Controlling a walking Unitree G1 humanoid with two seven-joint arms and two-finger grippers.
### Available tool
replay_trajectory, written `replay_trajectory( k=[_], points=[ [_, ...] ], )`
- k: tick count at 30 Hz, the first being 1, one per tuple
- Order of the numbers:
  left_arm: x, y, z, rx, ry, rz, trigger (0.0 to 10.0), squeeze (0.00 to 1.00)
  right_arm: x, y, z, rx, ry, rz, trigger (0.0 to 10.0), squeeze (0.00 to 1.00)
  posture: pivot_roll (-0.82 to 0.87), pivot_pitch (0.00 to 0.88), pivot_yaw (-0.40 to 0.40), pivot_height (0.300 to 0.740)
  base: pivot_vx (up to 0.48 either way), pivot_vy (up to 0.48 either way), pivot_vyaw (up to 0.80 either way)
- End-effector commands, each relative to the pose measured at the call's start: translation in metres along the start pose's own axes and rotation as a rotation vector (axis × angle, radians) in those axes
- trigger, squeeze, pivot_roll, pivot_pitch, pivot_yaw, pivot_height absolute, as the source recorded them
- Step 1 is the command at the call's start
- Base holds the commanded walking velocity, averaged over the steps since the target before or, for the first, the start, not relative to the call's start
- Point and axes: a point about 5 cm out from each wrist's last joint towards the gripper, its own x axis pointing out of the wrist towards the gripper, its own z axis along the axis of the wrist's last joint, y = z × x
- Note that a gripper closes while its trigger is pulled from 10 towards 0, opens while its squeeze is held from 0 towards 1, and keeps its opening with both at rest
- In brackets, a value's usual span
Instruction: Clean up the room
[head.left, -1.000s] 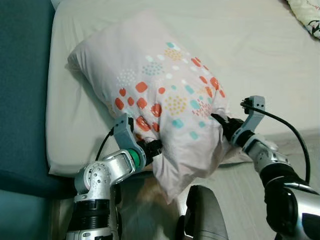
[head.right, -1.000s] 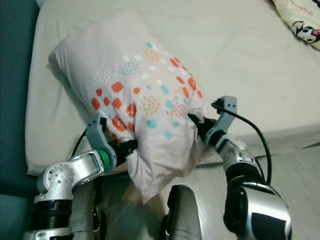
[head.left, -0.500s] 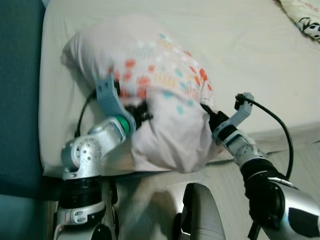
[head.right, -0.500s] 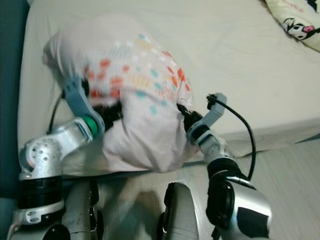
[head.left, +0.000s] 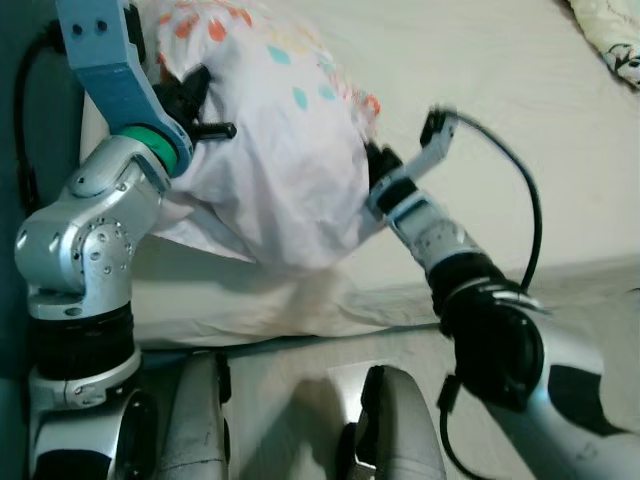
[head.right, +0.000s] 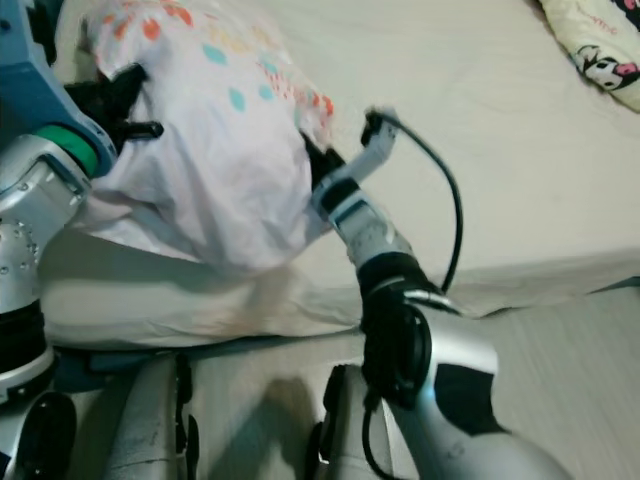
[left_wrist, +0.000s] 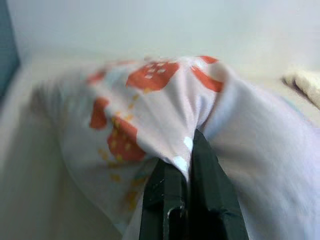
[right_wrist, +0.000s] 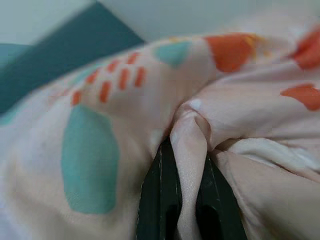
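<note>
A pale pink pillow (head.left: 285, 150) with orange and teal spots hangs over the near left part of a cream bed (head.left: 480, 70). My left gripper (head.left: 200, 110) pinches its left side, shut on the cloth, and the left wrist view shows a fold (left_wrist: 187, 160) between the black fingers (left_wrist: 210, 200). My right gripper (head.left: 375, 165) is shut on the pillow's right edge, with fabric (right_wrist: 187, 145) bunched between its fingers (right_wrist: 160, 200). The pillow's lower end sags toward the mattress edge.
A teal headboard (head.left: 15, 60) runs along the bed's left side. A second patterned pillow (head.right: 595, 50) lies at the far right corner of the bed. My legs (head.left: 390, 430) stand on the pale floor (head.left: 590, 290) beside the mattress edge.
Both arms have lifted the pillow up and away from me toward the head of the bed. The arms are also now nearer the camera.
</note>
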Motion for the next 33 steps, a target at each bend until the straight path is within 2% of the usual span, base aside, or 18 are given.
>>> replay_trajectory(
  k=[1,4,7,8,10,11,12,13,14,16,17,19,20,22,27,28,32,33],
  points=[
    [-0.011,-0.018,0.035,0.095,-0.212,-0.066,0.0,0.0,0.019,0.027,0.001,-0.031,0.021,0.12,0.0,0.0,0.28,0.193,-0.085,0.584,0.0,0.0,0.0],
    [-0.017,-0.019,0.049,0.161,-0.306,-0.051,0.0,0.0,0.026,0.038,0.001,-0.065,0.038,0.161,0.0,0.0,0.29,0.198,-0.09,0.584,0.0,0.0,0.0],
    [-0.036,-0.02,0.081,0.426,-0.564,0.06,0.0,0.0,0.037,0.058,-0.006,-0.141,0.096,0.24,0.0,0.0,0.32,0.211,-0.093,0.584,0.0,0.0,0.0],
    [-0.036,-0.02,0.081,0.426,-0.564,0.06,0.0,0.0,0.037,0.058,-0.006,-0.141,0.096,0.24,0.0,0.0,0.32,0.211,-0.093,0.584,0.0,0.0,0.0],
    [-0.044,-0.02,0.088,0.593,-0.664,0.112,0.0,0.0,0.038,0.061,-0.01,-0.153,0.111,0.252,0.0,0.0,0.33,0.216,-0.094,0.584,0.0,0.0,0.0],
    [-0.044,-0.02,0.088,0.593,-0.664,0.112,0.0,0.0,0.038,0.061,-0.01,-0.153,0.111,0.252,0.0,0.0,0.33,0.216,-0.094,0.584,0.0,0.0,0.0],
    [-0.046,-0.018,0.085,0.672,-0.693,0.147,0.0,0.0,0.037,0.06,-0.013,-0.155,0.121,0.252,0.0,0.0,0.33,0.216,-0.094,0.584,0.0,0.0,0.0],
    [-0.045,-0.014,0.073,0.756,-0.668,0.171,0.0,0.0,0.035,0.056,-0.02,-0.155,0.145,0.232,0.0,0.0,0.33,0.217,-0.091,0.584,0.0,0.0,0.0],
    [-0.045,-0.014,0.073,0.756,-0.668,0.171,0.0,0.0,0.035,0.056,-0.02,-0.155,0.145,0.232,0.0,0.0,0.33,0.217,-0.091,0.584,0.0,0.0,0.0],
    [-0.033,-0.001,0.028,0.828,-0.43,0.157,0.0,0.0,0.024,0.038,-0.041,-0.157,0.213,0.126,0.0,0.0,0.33,0.218,-0.092,0.584,0.0,0.0,0.0],
    [-0.033,-0.001,0.028,0.828,-0.43,0.157,0.0,0.0,0.024,0.038,-0.041,-0.157,0.213,0.126,0.0,0.0,0.33,0.218,-0.092,0.584,0.0,0.0,0.0],
    [-0.027,0.009,-0.018,0.826,-0.141,0.117,0.0,0.0,0.007,0.017,-0.069,-0.145,0.301,0.007,0.0,0.0,0.32,0.226,-0.082,0.584,0.0,0.0,0.0],
    [-0.027,0.009,-0.018,0.826,-0.141,0.117,0.0,0.0,0.007,0.017,-0.069,-0.145,0.301,0.007,0.0,0.0,0.32,0.226,-0.082,0.584,0.0,0.0,0.0],
    [-0.027,0.013,-0.04,0.839,0.003,0.084,0.0,0.0,-0.014,-0.001,-0.098,-0.123,0.391,-0.091,0.0,0.0,0.31,0.232,-0.076,0.584,0.0,0.0,0.0],
    [-0.03,0.026,-0.053,0.897,0.085,0.129,0.0,0.0,-0.039,-0.019,-0.123,-0.079,0.46,-0.219,0.0,0.0,0.3,0.237,-0.065,0.584,0.0,0.0,0.0],
    [-0.029,0.033,-0.048,0.937,0.039,0.209,0.0,0.0,-0.042,-0.021,-0.125,-0.055,0.456,-0.223,0.0,0.0,0.29,0.239,-0.063,0.584,0.0,0.0,0.0],
    [-0.03,0.035,-0.045,0.957,0.013,0.243,0.0,0.0,-0.042,-0.022,-0.125,-0.048,0.453,-0.218,0.0,0.0,0.29,0.239,-0.063,0.584,0.0,0.0,0.0],
    [-0.031,0.04,-0.038,0.976,-0.027,0.317,0.0,0.0,-0.042,-0.019,-0.126,-0.042,0.467,-0.174,0.0,0.0,0.28,0.24,-0.055,0.584,0.0,0.0,0.0]
  ],
)
